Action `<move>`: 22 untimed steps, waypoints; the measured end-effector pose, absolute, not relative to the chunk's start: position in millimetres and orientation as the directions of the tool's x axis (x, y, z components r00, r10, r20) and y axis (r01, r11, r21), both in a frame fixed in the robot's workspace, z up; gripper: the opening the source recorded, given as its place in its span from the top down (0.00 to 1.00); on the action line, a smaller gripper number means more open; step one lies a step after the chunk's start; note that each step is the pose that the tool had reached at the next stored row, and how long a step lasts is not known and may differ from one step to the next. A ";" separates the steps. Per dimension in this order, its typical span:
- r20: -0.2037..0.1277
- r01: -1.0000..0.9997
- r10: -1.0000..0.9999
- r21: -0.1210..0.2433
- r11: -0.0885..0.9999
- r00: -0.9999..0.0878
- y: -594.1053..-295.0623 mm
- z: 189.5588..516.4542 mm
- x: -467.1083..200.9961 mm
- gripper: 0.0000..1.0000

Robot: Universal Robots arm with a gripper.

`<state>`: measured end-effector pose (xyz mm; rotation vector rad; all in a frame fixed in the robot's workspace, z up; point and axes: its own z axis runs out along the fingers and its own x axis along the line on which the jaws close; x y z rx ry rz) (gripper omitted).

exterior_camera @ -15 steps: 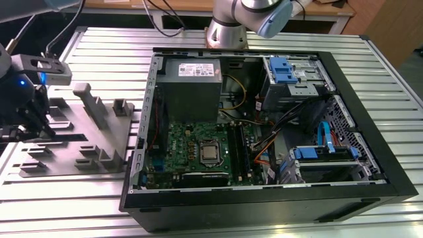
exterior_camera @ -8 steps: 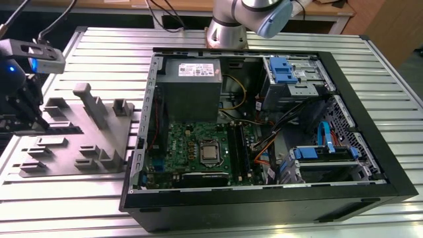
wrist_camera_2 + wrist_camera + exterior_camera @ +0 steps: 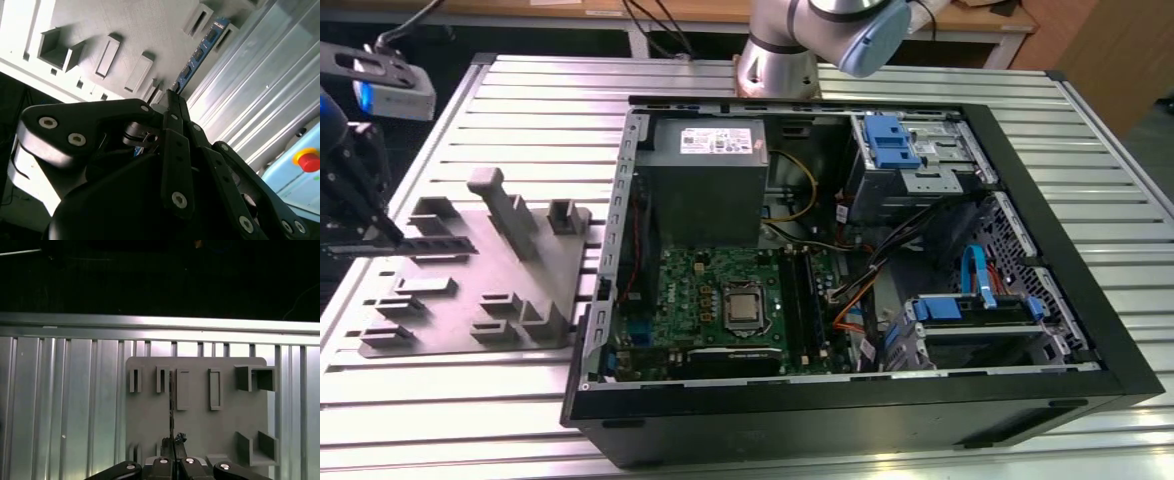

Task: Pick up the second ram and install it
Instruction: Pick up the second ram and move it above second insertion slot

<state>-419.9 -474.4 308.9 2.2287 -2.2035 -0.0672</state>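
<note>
Exterior view: gripper (image 3: 376, 238) hangs over the grey tray (image 3: 467, 255), which sits on the ribbed table (image 3: 520, 90) by its edge at the exterior view's left. A dark stick, the second ram (image 3: 408, 246), lies level at the fingertips above the tray's outer edge. The open computer case (image 3: 854, 395) fills the middle of the table, well apart from the gripper. Inside it are the green motherboard (image 3: 700, 290) with a silver chip (image 3: 743, 305), black slot rails (image 3: 801, 300) just beside the chip, a grey power supply (image 3: 707, 170) and loose cables. The arm's base (image 3: 781, 55) stands at the table's far edge behind the case. Second wrist view shows more: the gripper (image 3: 172, 97) is closed on the middle of the ram (image 3: 202, 50), blue board with black chips, one end seen between two tray posts. It is lifted clear of them. A red button (image 3: 309, 160) sits off past the table. First wrist view looks straight down: gripper (image 3: 173, 454) pinched on the ram (image 3: 171, 405), seen edge-on as a thin dark line across the tray (image 3: 200, 430), with slot blocks on either side of it.
</note>
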 end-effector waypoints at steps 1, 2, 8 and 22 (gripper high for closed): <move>-0.026 -0.999 -1.000 0.034 -0.012 0.011 -474.3 312.1 -419.8 0.89; -0.026 -0.999 -1.000 0.034 -0.012 0.011 -474.3 315.5 -419.8 0.89; -0.026 -0.999 -1.000 0.033 -0.012 0.011 -473.4 339.1 -419.9 0.89; -0.026 -1.000 -1.000 0.027 -0.012 0.011 -472.2 413.1 -419.9 0.89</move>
